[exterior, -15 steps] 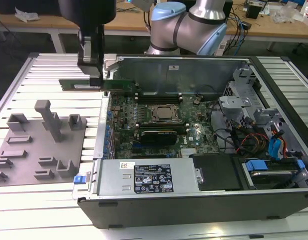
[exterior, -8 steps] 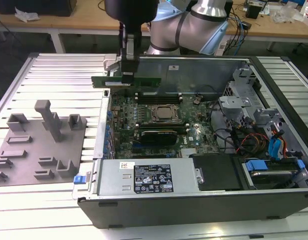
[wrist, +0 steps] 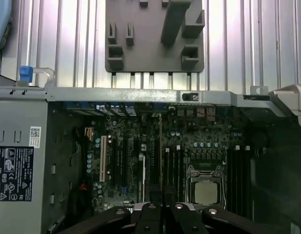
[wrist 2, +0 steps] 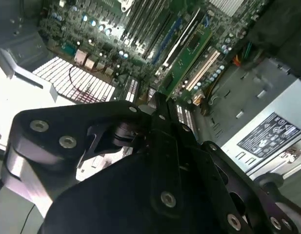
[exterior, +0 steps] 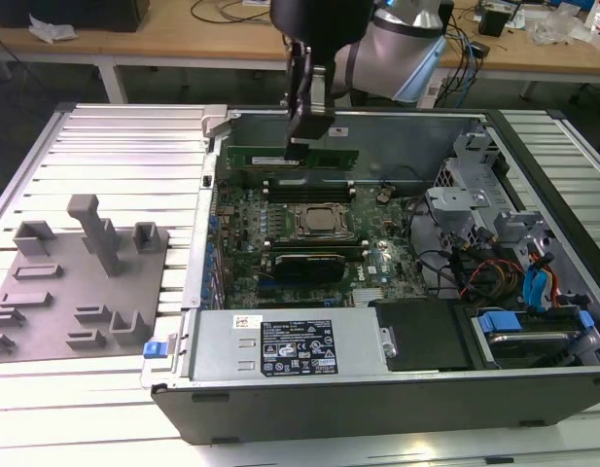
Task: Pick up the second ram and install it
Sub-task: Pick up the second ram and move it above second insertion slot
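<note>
The second ram (exterior: 280, 157) is a long green stick held level inside the open computer case. It hangs just above the black memory slots (exterior: 304, 183) on the far side of the processor (exterior: 319, 222). My gripper (exterior: 301, 141) comes down from above and is shut on the stick's upper edge near its middle. In the first wrist view the stick (wrist: 160, 156) shows edge-on, running out from the gripper (wrist: 160, 210) over the motherboard. In the second wrist view the green stick (wrist 2: 189, 53) reaches out past the black gripper (wrist 2: 157, 97). Another stick (exterior: 304, 259) sits in a slot on the processor's near side.
A grey holder tray (exterior: 76, 282) with upright blocks lies on the ribbed metal table at the exterior view's left, and also appears in the first wrist view (wrist: 155, 39). The power supply (exterior: 280, 345) fills the case's near edge. A drive cage and cables (exterior: 513, 263) crowd the right.
</note>
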Action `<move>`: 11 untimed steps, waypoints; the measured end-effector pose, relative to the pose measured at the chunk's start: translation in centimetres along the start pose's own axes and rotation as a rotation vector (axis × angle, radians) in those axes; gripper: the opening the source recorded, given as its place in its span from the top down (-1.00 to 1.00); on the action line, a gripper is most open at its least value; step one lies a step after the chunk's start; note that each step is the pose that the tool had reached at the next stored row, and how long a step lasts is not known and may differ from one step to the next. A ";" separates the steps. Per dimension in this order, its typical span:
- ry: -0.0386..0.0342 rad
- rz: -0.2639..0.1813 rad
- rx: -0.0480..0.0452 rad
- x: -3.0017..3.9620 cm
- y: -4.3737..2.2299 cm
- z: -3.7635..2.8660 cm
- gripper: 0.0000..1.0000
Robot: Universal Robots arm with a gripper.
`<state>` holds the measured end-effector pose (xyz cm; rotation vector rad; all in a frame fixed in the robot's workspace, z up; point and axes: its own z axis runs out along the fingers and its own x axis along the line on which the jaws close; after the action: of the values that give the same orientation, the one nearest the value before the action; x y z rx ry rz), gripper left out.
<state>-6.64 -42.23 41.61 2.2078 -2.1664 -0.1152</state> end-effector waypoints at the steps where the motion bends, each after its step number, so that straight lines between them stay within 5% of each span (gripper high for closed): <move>1: -0.0001 0.000 -0.0011 -0.01 -0.52 -0.03 0.74; 3: -0.0003 0.000 -0.0040 -0.03 -1.65 -0.08 0.74; 5: -0.0086 0.000 -0.0055 -0.03 -2.15 -0.07 0.74; 6: -0.0193 0.000 -0.0055 -0.04 -2.26 -0.05 0.74; 8: -0.0518 0.003 -0.0053 -0.04 -2.52 0.04 0.74; 11: -0.0582 0.013 -0.0124 -0.22 -3.62 0.72 0.74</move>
<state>-3.09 -41.93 40.59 2.2112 -2.2022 -0.1943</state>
